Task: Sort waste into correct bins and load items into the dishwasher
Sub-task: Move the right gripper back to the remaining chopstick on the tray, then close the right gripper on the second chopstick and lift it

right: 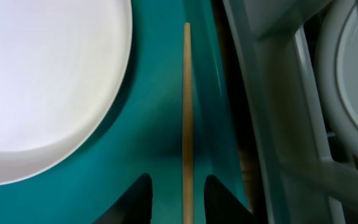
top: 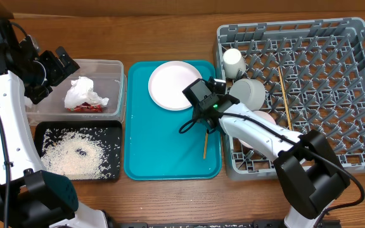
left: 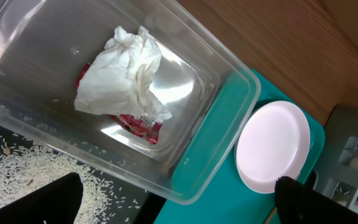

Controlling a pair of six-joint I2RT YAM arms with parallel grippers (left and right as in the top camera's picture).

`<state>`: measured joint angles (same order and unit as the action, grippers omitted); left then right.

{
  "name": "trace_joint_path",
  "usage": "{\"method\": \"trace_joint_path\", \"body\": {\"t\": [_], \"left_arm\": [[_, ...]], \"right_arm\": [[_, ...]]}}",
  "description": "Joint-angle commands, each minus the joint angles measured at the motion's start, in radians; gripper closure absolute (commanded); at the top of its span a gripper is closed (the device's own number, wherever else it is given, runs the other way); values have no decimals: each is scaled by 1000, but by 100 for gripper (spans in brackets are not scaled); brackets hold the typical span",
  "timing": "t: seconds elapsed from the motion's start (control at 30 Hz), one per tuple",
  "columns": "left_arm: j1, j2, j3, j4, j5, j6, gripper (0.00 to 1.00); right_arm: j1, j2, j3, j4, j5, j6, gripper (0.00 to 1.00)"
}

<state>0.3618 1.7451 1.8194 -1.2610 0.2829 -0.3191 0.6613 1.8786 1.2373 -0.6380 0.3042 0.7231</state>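
While the right gripper [right: 180, 202] hung low over the teal tray [top: 144, 158], one wooden chopstick [right: 187, 93] lay flat on the tray directly beneath it. The wrist view showed the stick running straight up the frame and passing between the two dark fingers [right: 138, 199], one on each side. The jaws stood open by a narrow gap and held nothing, and whether either finger touched the wood could not be told.

From above, the stick's long axis ran near to far, parallel to the tray's right rim and close to the wall of the grey dish rack [top: 353, 82]. The closing line of the jaws therefore crossed the stick squarely, which probably suited a pinch with no turn of the wrist. The small white plate [top: 175, 85] sat just left of the stick, apart from it. The rack lay to the right, with another chopstick [top: 285, 98] resting in it.

The left gripper [top: 61, 65] was well apart, with its jaws wide and empty. It was above the clear tub [top: 116, 69], which held the crumpled napkin [top: 82, 92], so the right arm was much the nearer.
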Motion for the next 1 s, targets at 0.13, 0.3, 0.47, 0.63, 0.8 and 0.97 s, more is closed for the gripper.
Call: {"method": "trace_joint_path", "body": {"t": [0.13, 0.3, 0.47, 0.63, 0.8, 0.97], "left_arm": [[-3, -13, 18, 2, -5, -10, 0], [-3, -13, 18, 2, -5, -10, 0], [-3, -13, 18, 2, -5, -10, 0], [-3, -13, 18, 2, -5, -10, 0], [-3, -13, 18, 2, -5, -10, 0], [-3, -13, 18, 2, -5, -10, 0]], "right_arm": [[-1, 3, -8, 23, 26, 11, 71], [-1, 70, -8, 39, 25, 11, 71], [-6, 91, -8, 45, 24, 12, 71], [-6, 93, -8, 47, -22, 39, 71], [-6, 93, -8, 51, -153, 41, 71], [-6, 93, -8, 58, -168, 40, 72]]}}
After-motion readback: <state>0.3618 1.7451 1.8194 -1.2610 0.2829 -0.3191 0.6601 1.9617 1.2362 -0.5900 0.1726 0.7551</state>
